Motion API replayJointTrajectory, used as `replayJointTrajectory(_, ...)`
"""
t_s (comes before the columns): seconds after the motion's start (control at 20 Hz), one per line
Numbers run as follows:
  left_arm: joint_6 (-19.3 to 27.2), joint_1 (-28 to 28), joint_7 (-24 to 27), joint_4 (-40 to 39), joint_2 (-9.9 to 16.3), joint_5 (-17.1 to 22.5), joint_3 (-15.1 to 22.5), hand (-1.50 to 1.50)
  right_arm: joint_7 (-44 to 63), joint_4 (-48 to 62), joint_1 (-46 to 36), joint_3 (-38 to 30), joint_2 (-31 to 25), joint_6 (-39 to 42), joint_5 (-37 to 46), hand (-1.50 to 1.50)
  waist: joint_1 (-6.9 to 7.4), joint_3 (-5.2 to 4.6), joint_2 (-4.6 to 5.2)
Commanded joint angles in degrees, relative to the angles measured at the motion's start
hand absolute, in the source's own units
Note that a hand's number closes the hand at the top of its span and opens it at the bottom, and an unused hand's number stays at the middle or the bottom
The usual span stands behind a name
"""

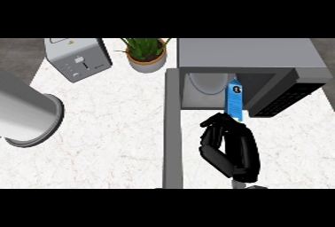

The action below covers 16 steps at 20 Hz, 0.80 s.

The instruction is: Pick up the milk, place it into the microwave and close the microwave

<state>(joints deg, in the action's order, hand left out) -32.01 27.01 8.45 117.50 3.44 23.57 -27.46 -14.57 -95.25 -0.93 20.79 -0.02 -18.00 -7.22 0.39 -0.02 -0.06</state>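
You have one view only, from the robot's head, looking steeply down onto the counter [111,128]. It faces away from the robot's body: the right hand [230,146] enters from the lower edge, and the microwave [252,55], toaster [77,58] and potted plant [147,53] line the far, upper side. You sit close enough that the microwave's open door [172,133] runs nearly the full height of the scene. No second view shares any of this.
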Motion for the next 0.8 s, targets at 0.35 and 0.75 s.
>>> replayJointTrajectory(0.35,-3.54,1.42,1.1,-0.67,-1.4,-1.12,-1.77,-1.5,2.05,20.32,-18.87,-6.45,0.02,-13.22,2.78,1.5,0.61,0.03,0.16)
replayJointTrajectory(0.75,-1.94,-5.26,-5.22,-4.36,5.54,5.32,-6.25,-1.5,-5.78,41.92,-31.16,-15.8,-0.36,-9.85,-2.31,1.5,0.44,0.05,0.22)
